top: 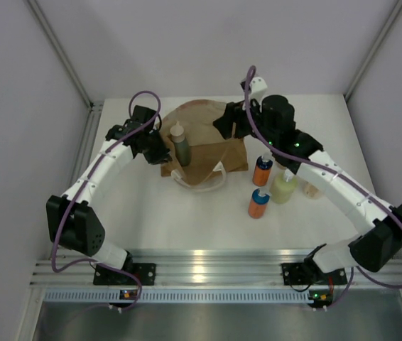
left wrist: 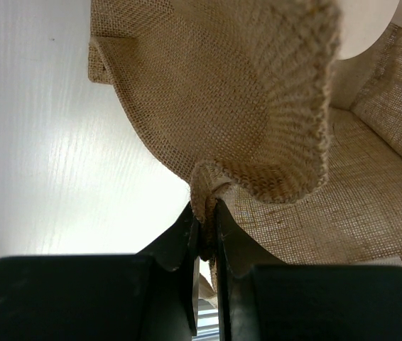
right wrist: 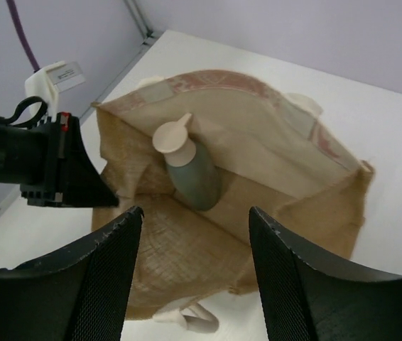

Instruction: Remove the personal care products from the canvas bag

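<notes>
The tan canvas bag (top: 208,153) lies open at the back middle of the table. A dark grey-green bottle (top: 181,148) with a cream cap stands inside it, leaning on the inner wall (right wrist: 195,177). My left gripper (top: 161,152) is shut on the bag's left rim, the fabric (left wrist: 258,106) pinched between its jaws (left wrist: 207,213). My right gripper (top: 227,125) is open and empty above the bag's mouth (right wrist: 195,222), short of the bottle. Two orange bottles with blue caps (top: 262,171) (top: 258,203) and a yellow-green one (top: 284,187) stand on the table right of the bag.
A tan bottle (top: 312,189) stands partly hidden behind my right forearm. The bag's white rope handle (top: 199,185) lies on the table in front of the bag (right wrist: 187,317). White walls close in the table on the left, back and right.
</notes>
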Controlling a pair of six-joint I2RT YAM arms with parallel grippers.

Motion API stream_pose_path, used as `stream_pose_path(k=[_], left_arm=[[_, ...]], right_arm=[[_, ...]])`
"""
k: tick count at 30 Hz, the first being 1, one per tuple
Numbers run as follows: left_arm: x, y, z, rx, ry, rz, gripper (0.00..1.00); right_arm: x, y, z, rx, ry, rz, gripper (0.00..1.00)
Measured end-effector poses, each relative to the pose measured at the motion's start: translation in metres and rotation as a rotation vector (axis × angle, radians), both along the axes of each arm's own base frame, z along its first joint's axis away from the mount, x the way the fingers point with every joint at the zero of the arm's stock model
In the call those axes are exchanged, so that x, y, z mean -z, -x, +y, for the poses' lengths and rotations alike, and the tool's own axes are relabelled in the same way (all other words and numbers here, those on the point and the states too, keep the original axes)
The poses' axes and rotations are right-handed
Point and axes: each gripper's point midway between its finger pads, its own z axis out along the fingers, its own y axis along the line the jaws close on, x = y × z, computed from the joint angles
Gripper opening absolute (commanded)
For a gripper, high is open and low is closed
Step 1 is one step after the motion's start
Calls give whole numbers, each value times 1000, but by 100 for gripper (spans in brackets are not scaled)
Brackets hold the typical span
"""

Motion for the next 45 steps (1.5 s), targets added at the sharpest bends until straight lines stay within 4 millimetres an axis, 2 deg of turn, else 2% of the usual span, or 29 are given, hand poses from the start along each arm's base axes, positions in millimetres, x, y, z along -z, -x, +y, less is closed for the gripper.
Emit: stream_pose_path(k=[8, 11, 14, 23, 27, 34, 38, 45], left_arm=[[-5, 0, 4, -25, -1, -11, 0], [-8, 0, 7, -45, -7, -23, 0], [-13, 0, 10, -70, -11, -37, 0], [-14, 2, 17, -112, -12, -40, 0], [-13, 2, 18, -115, -12, -38, 0], [-12, 6, 20, -116, -10, -37, 0], [-11, 8, 22, -118, -8, -36, 0], [-9, 10, 24, -120, -4, -34, 0]], right_arm=[[15, -3, 90, -61, 47, 84, 60], [25, -9, 113, -10, 57, 124, 60], [39, -20, 128, 56, 56, 171, 60], [105, -58, 153, 194, 111, 272, 64], [129, -66, 161, 211, 146, 290, 70], [136, -82, 173, 232, 169, 260, 75], [143, -89, 177, 234, 192, 244, 75], [169, -98, 181, 229, 263, 232, 70]])
